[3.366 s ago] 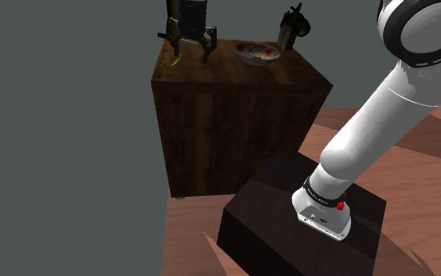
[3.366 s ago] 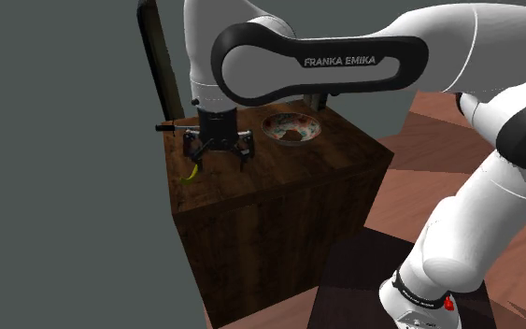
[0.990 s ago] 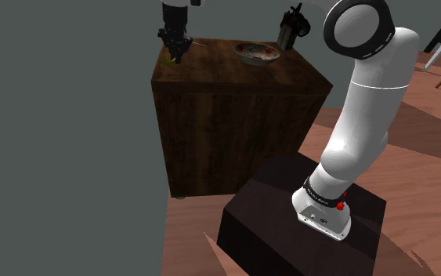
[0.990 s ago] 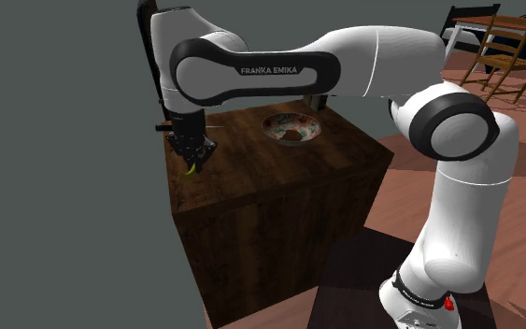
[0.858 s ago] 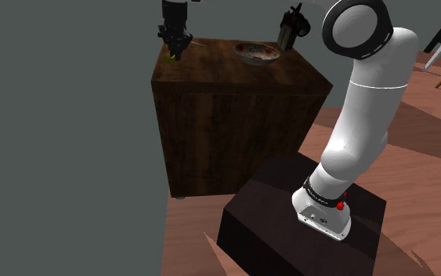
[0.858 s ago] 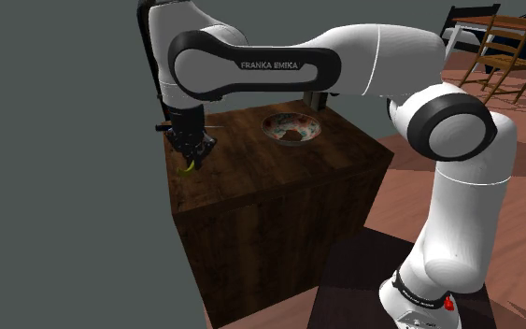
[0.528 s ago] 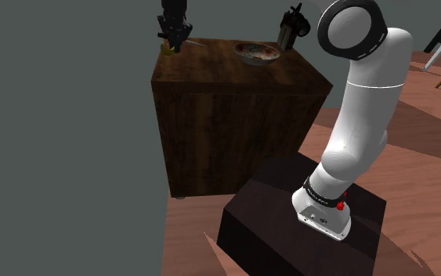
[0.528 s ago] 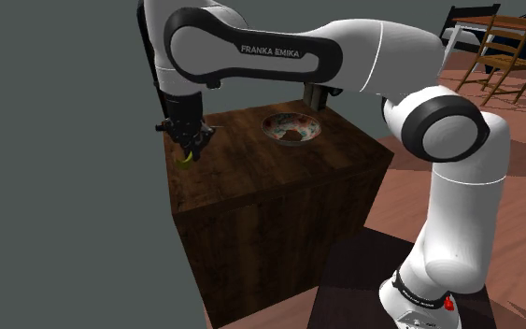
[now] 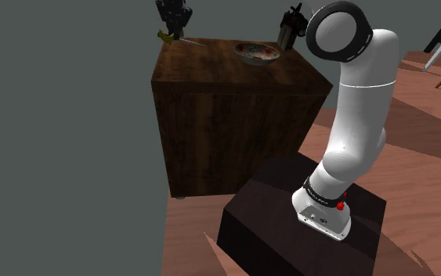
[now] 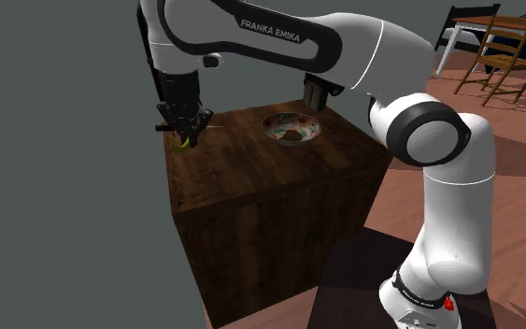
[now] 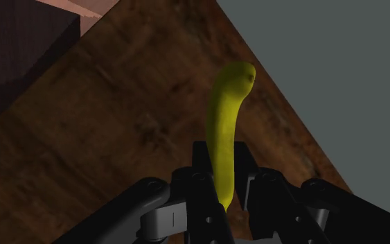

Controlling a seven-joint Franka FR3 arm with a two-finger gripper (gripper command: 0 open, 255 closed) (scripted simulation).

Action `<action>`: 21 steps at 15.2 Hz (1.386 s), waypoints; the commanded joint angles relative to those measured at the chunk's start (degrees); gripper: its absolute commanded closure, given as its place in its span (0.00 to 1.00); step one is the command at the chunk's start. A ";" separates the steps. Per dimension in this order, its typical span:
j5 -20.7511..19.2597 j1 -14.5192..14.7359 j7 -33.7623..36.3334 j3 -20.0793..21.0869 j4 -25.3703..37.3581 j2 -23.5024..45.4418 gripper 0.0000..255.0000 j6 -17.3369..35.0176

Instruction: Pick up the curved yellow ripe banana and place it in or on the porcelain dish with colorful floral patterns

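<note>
A: Left end first. What has the gripper (image 10: pixel 187 135) got?
B: The banana (image 11: pixel 224 114). The fingers (image 11: pixel 201 181) are clamped on its lower part, one each side, so the long curved end sticks out past the tips. The grip sits near one end, probably because that end was easiest to reach. That's a guess.
A: Where is it?
B: Over the far corner of the worktop (image 9: pixel 226 74), at the shoulder view's left. It looks to hang just above the wood, not resting on it. The gap is small, so it's hard to be sure.
A: Why up there?
B: It needs clearance to cross the top without dragging. The pick looks done, the carry not yet begun.
A: Next to the right?
B: The dish (image 9: pixel 256 52), a patterned bowl. It stands upright on the same worktop, toward the back and well apart from the banana. Its open top faces up, so a release from above suits it.
A: Beyond that?
B: A dark object (image 9: pixel 291 27) near the dish at the back edge. Can't tell what it is. It's worth steering clear of on the approach.
A: Far right?
B: The arm (image 9: pixel 359 118) rises from the stand (image 9: pixel 289 227) and arches over the whole worktop, which explains the long reach. The risk is that a banana held off-centre may swing or slip between the fingers.
</note>
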 commanded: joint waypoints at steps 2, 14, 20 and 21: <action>-1.25 1.73 0.34 -0.06 6.82 2.67 1.00 -4.23; 8.29 -13.63 -13.83 -3.71 -19.31 -17.39 1.00 2.71; 11.06 -18.88 -23.19 -8.26 -27.81 -24.58 1.00 3.98; 11.32 -19.59 -24.72 -9.10 -28.86 -25.49 1.00 4.06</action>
